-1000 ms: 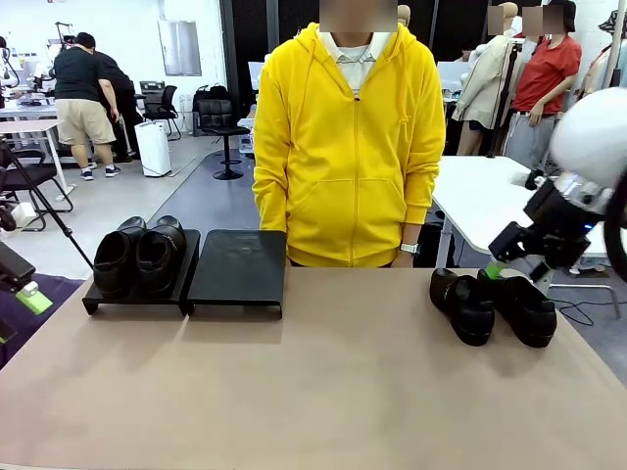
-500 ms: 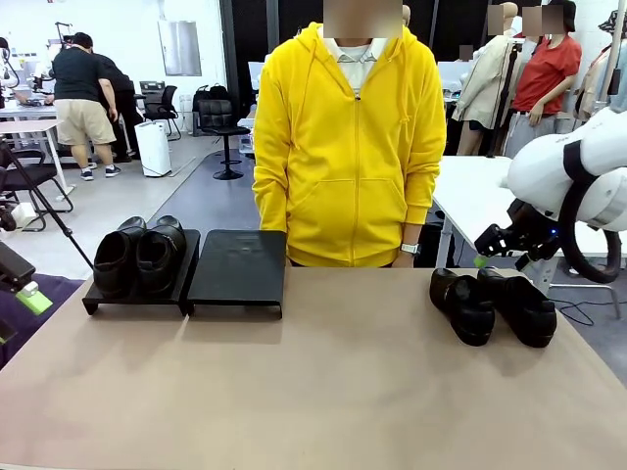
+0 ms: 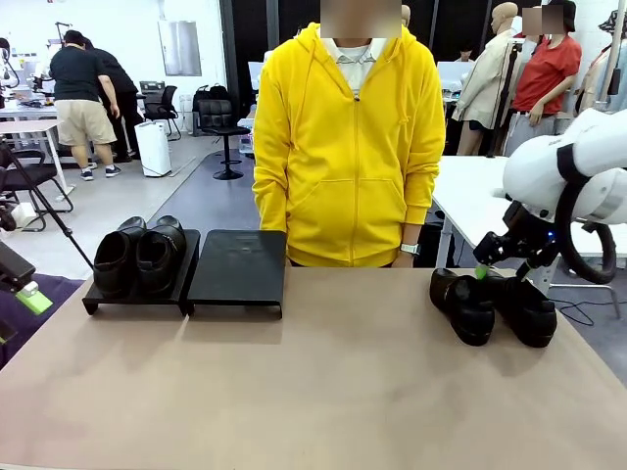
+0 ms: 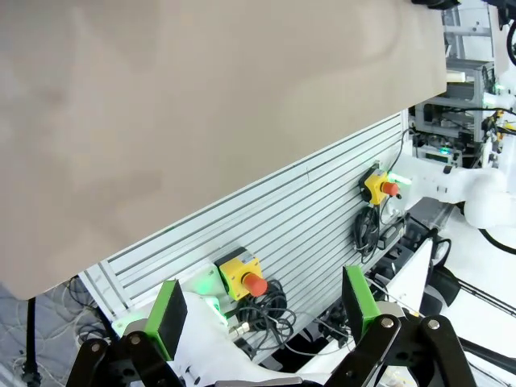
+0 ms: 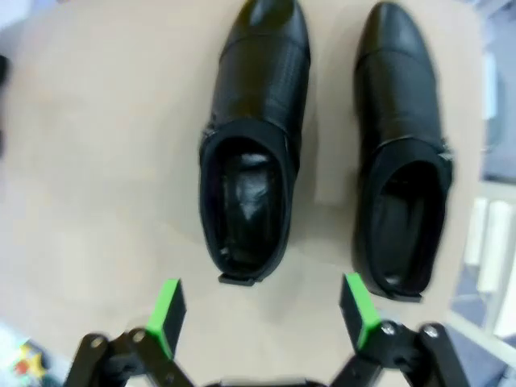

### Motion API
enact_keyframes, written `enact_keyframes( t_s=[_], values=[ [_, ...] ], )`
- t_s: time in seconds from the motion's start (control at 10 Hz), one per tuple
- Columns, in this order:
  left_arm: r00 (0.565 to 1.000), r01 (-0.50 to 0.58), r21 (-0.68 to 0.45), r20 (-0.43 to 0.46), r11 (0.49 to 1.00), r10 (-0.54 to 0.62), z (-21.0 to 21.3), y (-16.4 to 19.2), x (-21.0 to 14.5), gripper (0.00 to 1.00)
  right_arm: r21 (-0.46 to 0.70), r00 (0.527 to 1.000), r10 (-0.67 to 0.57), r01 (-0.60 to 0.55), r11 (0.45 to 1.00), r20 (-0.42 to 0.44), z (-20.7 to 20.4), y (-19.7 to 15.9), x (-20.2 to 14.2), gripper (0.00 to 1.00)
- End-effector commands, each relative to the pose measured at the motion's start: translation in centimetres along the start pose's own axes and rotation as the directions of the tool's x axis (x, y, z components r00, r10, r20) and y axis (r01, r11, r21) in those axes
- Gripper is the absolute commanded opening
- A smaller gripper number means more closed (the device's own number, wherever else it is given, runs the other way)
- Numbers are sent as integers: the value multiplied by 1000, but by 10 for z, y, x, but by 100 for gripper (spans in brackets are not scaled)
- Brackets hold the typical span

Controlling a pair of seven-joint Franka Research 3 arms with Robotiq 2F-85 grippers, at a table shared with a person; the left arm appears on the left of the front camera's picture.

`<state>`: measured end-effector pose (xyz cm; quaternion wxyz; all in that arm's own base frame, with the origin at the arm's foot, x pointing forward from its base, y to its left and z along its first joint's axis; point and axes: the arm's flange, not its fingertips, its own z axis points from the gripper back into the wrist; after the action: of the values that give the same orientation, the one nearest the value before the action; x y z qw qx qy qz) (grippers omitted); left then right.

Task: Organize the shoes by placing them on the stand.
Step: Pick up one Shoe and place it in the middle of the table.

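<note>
Shoe-sorting, midway: my right pincer point(image 3: 487, 264) hangs just above the heel end of the loose pair of shoes point(image 3: 493, 306) at the far right of the table point(image 3: 323, 392), jaws spread wide and holding nothing. Seen from the wrist, its green pads point(image 5: 167, 313) stand either side of the open heel of one shoe point(image 5: 254, 145). The second shoe point(image 5: 399, 161) lies close beside, and both toes point away from the pincer.

At the far left, the stand point(image 3: 238, 266) carries the other pair point(image 3: 139, 257) side by side on its left tray. Its right tray lies bare. My left pincer point(image 3: 29, 297) sits off the table's near left edge, likewise open and empty. A person in a yellow hoodie point(image 3: 348, 147) stands at the far side, between stand and loose shoes.

By my reckoning half the job is done and the step in hand is the approach to the third shoe. The next move calls for a short drop so that the fingers go down outside the shoe, one on each side of its heel, then a firm close. After that comes a lift clear of its neighbour and a long carry left across the table to the bare tray. The glossy leather may slip, so the bite should be deep.
</note>
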<state>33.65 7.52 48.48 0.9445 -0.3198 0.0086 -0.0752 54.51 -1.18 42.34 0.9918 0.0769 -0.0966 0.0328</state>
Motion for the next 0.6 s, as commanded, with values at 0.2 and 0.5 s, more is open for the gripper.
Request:
enact_keyframes(
  t_s=[0.2, 0.5],
  values=[
    [1000, -12, -4, -2, 1000, 12, 1, -1, 0, 100, -38, 991, -71, 68, 997, -110, -38, -3, 55, 100],
    [1000, -12, -4, -2, 1000, 12, 1, -1, 0, 100, -56, 987, -110, 104, 993, -117, -60, -10, 60, 100]
  ],
)
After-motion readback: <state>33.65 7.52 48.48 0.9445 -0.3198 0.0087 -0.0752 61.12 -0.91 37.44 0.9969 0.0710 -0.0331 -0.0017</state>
